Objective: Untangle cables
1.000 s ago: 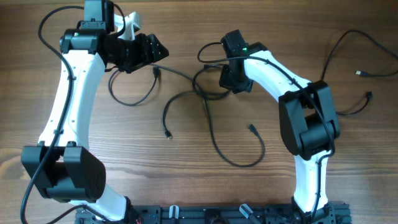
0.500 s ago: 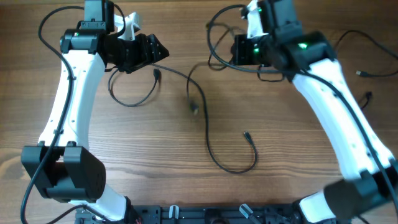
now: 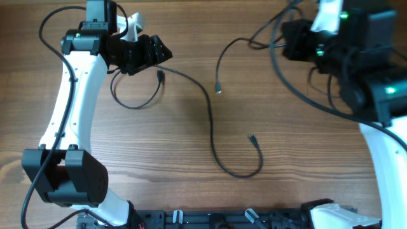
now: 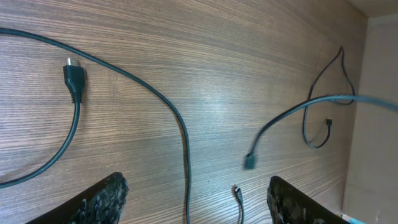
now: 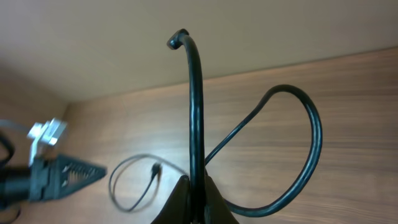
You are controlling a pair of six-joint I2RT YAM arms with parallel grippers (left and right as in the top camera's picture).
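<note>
While the right gripper (image 5: 198,186) pinches 1 of the thin black cables (image 5: 198,112) aloft at far right, the left gripper (image 4: 199,205) hangs released over the rest on the wooden table (image 3: 191,197): light, limp, best grasped near a plug (image 4: 73,74).

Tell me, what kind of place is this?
Probably a robotics lab or test bench: a white left arm and right arm are mounted at a plain wooden table, with thin black cables strewn across it.
</note>
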